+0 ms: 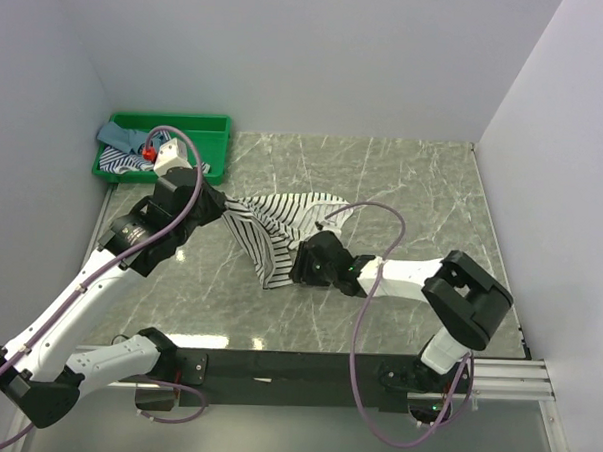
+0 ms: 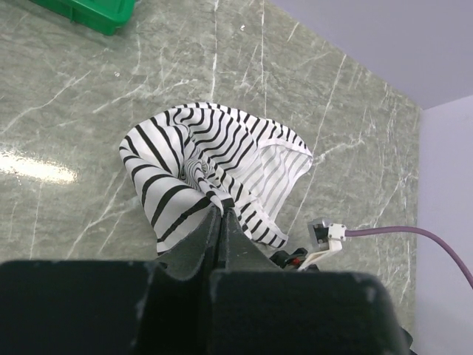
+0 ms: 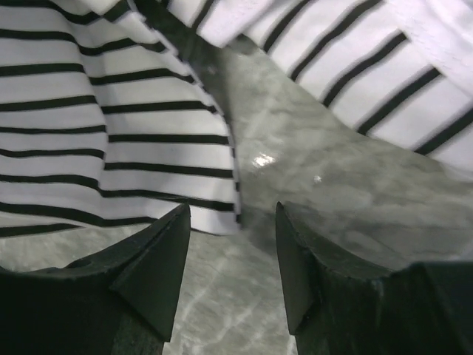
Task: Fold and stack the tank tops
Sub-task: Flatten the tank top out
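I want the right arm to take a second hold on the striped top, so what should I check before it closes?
1. Anchor hold: the left gripper is clamped on the striped tank top: ok.
2. Ready to grasp: the right gripper has its jaws apart: ok.
3. Cloth inside those jaws: ok. A corner of the top shows in the gap, and the top's edge lies just ahead and to one side.
4. Top spread flat: not ok, it is bunched up.
5. Workspace: the other two tank tops sit in the green tray, away from both grippers: ok.
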You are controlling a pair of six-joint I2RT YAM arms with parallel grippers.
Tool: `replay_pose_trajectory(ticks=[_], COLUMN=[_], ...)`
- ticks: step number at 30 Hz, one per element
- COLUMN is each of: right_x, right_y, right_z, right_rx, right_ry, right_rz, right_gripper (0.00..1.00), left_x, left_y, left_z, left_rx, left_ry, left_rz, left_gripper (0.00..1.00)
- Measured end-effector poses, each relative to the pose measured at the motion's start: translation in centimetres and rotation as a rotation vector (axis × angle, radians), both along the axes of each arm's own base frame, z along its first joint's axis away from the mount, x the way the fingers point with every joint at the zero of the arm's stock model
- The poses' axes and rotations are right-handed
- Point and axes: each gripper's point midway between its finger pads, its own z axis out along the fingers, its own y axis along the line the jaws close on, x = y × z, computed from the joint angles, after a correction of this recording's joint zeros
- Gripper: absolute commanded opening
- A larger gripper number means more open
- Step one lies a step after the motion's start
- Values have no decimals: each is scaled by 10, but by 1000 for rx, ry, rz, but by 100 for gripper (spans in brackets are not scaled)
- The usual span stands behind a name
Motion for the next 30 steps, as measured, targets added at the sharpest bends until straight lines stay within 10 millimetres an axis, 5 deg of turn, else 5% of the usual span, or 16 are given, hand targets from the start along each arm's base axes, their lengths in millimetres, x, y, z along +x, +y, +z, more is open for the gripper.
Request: replay_pose_trajectory(ticks=[24, 30], right_x=[-12, -10], right_y=[16, 18], right_z=[-9, -11], right_rx=[-255, -279], right_ry=[-37, -36], right_rz=[20, 13], right_gripper=[35, 0], left_x=[-5, -7], left_y=[7, 9], left_z=[-1, -5], left_rx=[6, 5], left_ry=[-9, -7], left_rz=[-3, -8], left_gripper=[0, 0])
